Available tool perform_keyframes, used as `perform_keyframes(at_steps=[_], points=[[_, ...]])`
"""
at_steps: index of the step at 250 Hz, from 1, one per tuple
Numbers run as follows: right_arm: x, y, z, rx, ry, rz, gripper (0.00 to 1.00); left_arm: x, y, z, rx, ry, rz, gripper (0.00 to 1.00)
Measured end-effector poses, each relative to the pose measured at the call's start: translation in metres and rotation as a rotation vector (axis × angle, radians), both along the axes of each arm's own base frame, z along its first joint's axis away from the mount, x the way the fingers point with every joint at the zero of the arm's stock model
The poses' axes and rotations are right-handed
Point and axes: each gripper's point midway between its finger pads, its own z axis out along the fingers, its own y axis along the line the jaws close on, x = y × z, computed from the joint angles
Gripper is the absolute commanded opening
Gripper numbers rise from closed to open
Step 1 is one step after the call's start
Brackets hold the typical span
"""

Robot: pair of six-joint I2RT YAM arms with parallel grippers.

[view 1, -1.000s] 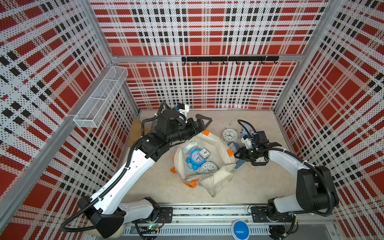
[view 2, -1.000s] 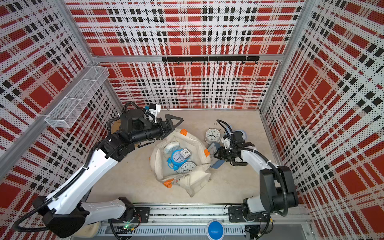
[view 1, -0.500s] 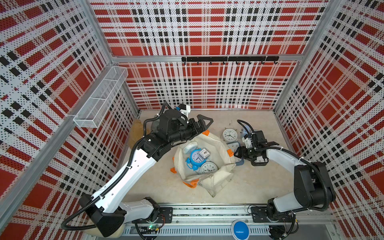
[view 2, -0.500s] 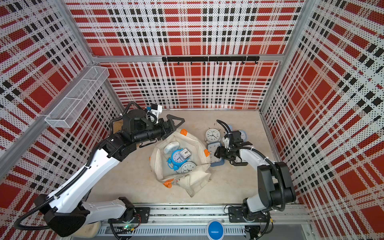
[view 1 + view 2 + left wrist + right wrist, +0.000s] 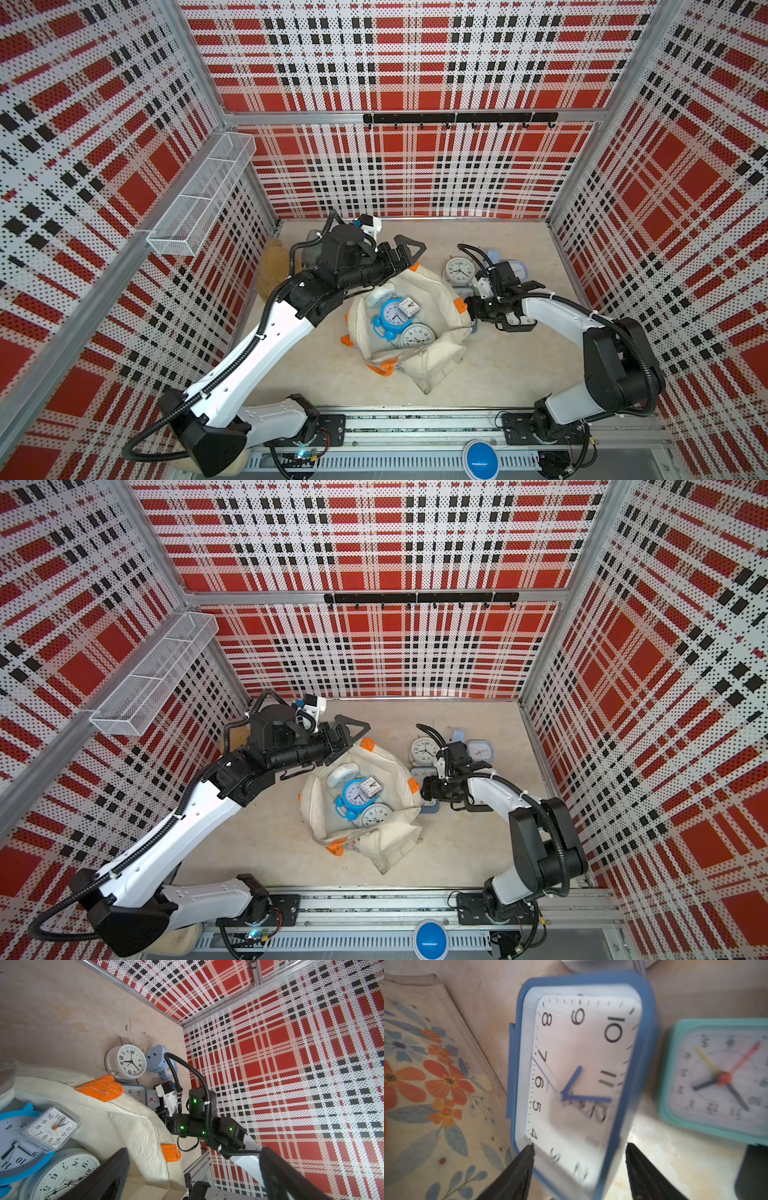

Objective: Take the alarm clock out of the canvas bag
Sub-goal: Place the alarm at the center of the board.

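**A:** Start with the top views. Where is everything?

**B:** In both top views the cream-white canvas bag with orange straps [image 5: 440, 353] [image 5: 395, 841] slumps open on the beige table [image 5: 498, 365]. A blue round twin-bell alarm clock [image 5: 388, 318] [image 5: 353, 798] lies inside it. A small clear square clock [image 5: 409, 306] rests on top of that, and a white round clock [image 5: 417, 336] sits beside it. The left gripper [image 5: 409, 255] hangs above the bag's far rim, jaws spread wide and empty. The right gripper [image 5: 473, 309] sits low, just beside the bag's right wall.

**A:** And the left wrist view?

**B:** It shows those three dials with plain black numerals. The small word on the white one is too fine to read. A second white round clock [image 5: 126, 1061] stands on the table outside the bag.

**A:** Right wrist?

**B:** A blue-framed rectangular alarm clock [image 5: 577, 1076] lies outside the bag and is blurred. Numerals 4 to 11 are legible, but the tiny word by the 6 isn't. The black fingers [image 5: 521, 1165] straddle its near end, parted, with a gap on one side. Next to it is a teal square clock [image 5: 716, 1080].
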Motion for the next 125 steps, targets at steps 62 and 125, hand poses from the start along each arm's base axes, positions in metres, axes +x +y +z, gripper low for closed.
perform_keyframes(at_steps=[62, 125], points=[[0.000, -0.003, -0.002, -0.026, 0.017, -0.009, 0.76, -0.003, 0.003, 0.001, -0.005, -0.006, 0.001, 0.99], [-0.001, -0.018, 0.099, -0.042, -0.180, -0.060, 0.76, -0.023, -0.003, -0.022, 0.116, 0.027, -0.016, 0.99]])
